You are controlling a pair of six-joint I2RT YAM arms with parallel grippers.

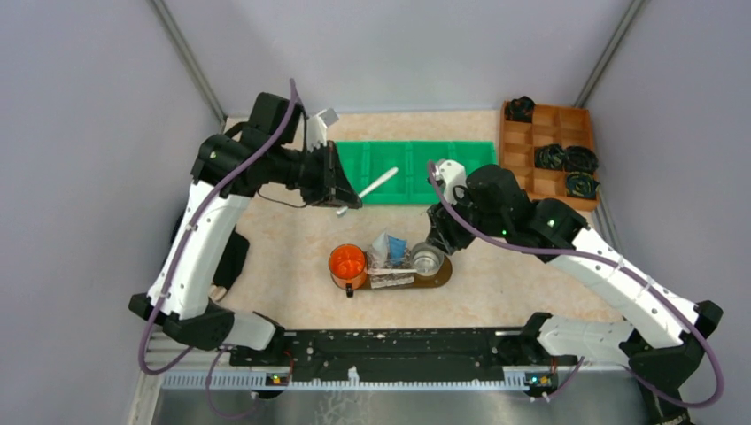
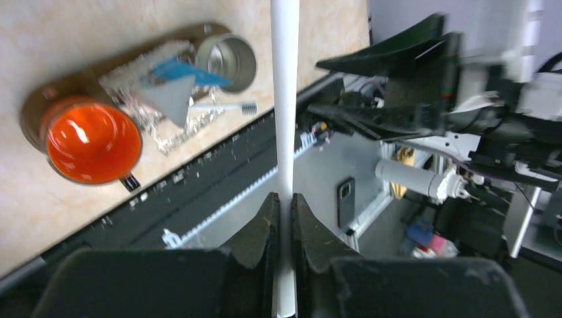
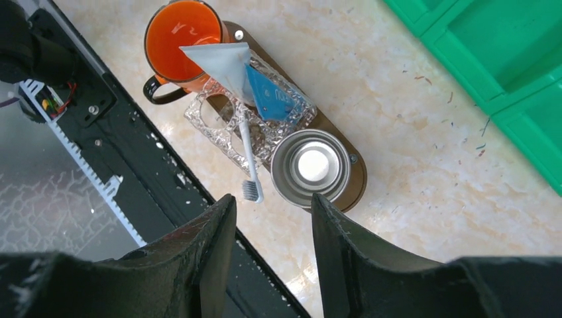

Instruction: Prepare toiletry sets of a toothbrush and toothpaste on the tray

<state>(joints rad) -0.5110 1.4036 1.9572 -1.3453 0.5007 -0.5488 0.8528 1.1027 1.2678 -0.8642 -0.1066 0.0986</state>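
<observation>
Room: plain grey walls (image 1: 398, 53) close in a pale beige, marbled, matte tabletop (image 1: 292, 266). A black rail (image 1: 398, 350) runs along its near edge.
Left gripper: the left gripper (image 2: 285, 205) is held above the table in front of the green bin. Its dark jaws are pressed together on a slim white toothbrush stick (image 2: 285, 99), which is smooth, round and straight.
Cut off: in the left wrist view the stick runs out of the top of the frame, so no bristle head shows there.
Right gripper: the right gripper (image 3: 268, 212) hovers over the right end of the tray. Its black fingers are apart with nothing between them.
Tray: the dark brown wooden tray (image 3: 354, 179), an oblong with rounded ends, lies mid-table near the rail. It is mostly covered, so only its rim and ends show.
On the tray: a glossy orange mug (image 3: 182, 36) with a dark handle stands at the left end. A clear, ribbed, glass-like dish (image 3: 212, 126) sits in the middle. A shiny steel cup (image 3: 310, 165) stands at the right end.
In the dish: a white soft squeeze tube (image 3: 222, 63) lies partly over a blue squeeze tube (image 3: 272, 96). A second white toothbrush (image 3: 246, 152) points its grey bristles past the dish edge toward the rail.
Unclear: the white tube's flat end overlaps the mug's rim in view, and I cannot tell whether they touch.
Far edge: a bright green plastic compartmented bin (image 1: 416, 159) sits at the centre. An orange-brown compartmented box (image 1: 503, 146) sits in the right corner.
Too small to tell: black bundles (image 1: 567, 159) fill several of the box's compartments.
Blurred: everything past the table edge in the left wrist view.
</observation>
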